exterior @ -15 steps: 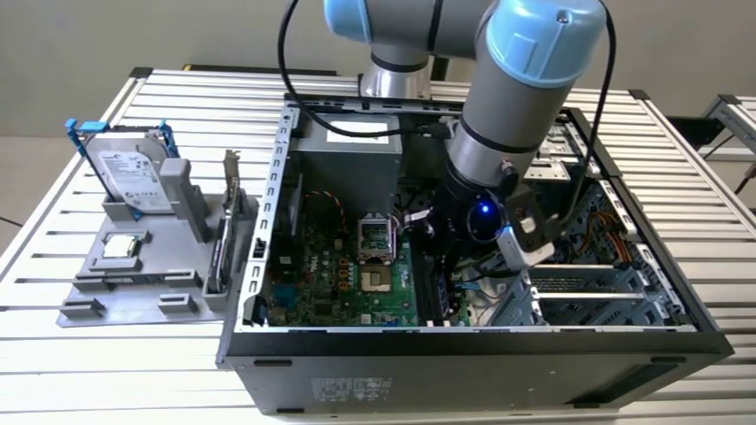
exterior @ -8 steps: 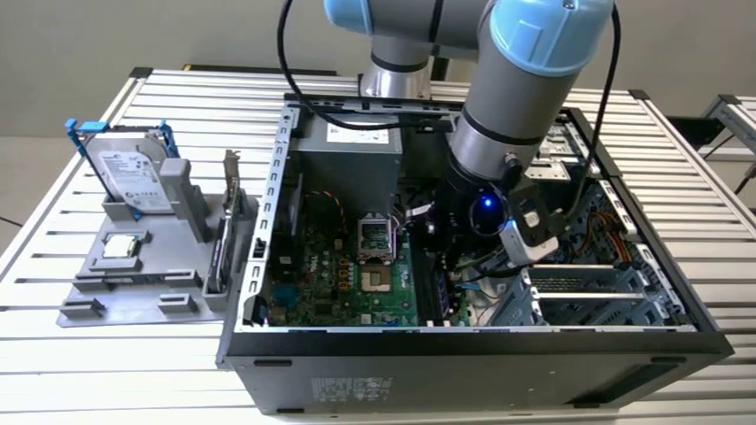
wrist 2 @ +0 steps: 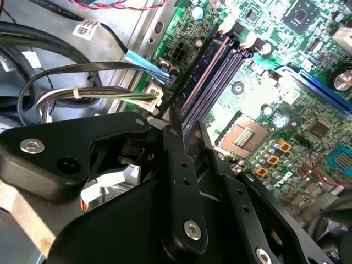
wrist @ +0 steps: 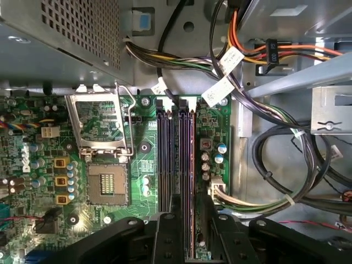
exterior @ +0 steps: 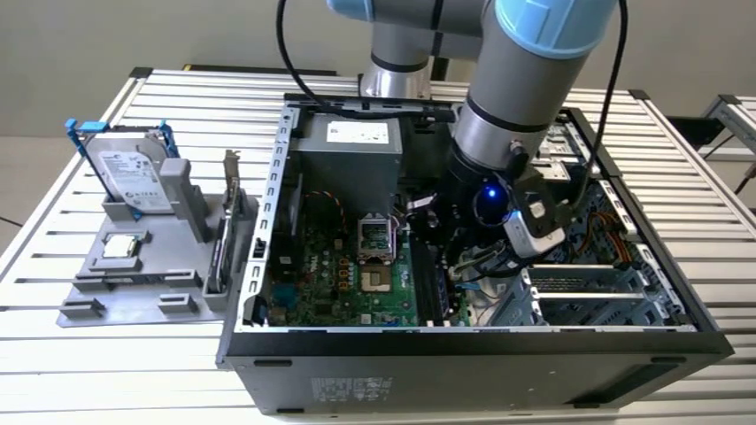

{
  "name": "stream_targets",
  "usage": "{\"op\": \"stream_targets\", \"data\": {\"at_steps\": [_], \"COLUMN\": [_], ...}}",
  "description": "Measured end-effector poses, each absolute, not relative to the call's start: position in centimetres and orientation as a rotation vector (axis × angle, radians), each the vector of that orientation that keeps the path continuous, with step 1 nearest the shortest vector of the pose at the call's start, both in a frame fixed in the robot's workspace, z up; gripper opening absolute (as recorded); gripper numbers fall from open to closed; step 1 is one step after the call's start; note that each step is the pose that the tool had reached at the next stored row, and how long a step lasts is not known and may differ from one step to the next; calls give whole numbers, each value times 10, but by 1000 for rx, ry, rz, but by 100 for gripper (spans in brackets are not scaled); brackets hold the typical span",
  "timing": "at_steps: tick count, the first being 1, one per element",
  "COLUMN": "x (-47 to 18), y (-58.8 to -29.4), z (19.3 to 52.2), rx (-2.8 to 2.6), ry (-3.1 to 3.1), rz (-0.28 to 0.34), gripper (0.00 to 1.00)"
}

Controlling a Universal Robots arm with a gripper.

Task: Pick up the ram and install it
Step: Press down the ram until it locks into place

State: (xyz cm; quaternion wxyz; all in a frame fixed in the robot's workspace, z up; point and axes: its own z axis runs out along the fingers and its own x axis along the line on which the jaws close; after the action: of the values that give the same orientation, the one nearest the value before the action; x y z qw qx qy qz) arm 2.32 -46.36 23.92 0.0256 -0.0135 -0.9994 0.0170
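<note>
My gripper is down inside the open computer case, over the memory slots of the green motherboard. The ram shows edge-on as a long dark stick standing along the slot nearest the cable side, and it runs between my two black fingers. In the second wrist view the ram is a thin dark blade leading away from my gripper, lined up with the purple slots. The fingers are open around the ram's near end. In the first wrist view my gripper straddles it.
A grey holder in the exterior view's left carries a silver hard drive in a blue frame and a card with a metal bracket. Cable bundles crowd one side of the slots. The open processor socket lies on the other.
</note>
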Motion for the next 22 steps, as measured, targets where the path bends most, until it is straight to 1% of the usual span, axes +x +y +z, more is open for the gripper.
{"op": "stream_targets", "data": {"at_steps": [15, 16, 22], "x": [23, 23, 23], "y": [-464, -464, -464], "z": [252, 252, 253], "rx": [-42, -42, -42], "ry": [-3090, -3090, -3090], "rz": [54, 54, 54], "gripper": [100, 0, 0]}}
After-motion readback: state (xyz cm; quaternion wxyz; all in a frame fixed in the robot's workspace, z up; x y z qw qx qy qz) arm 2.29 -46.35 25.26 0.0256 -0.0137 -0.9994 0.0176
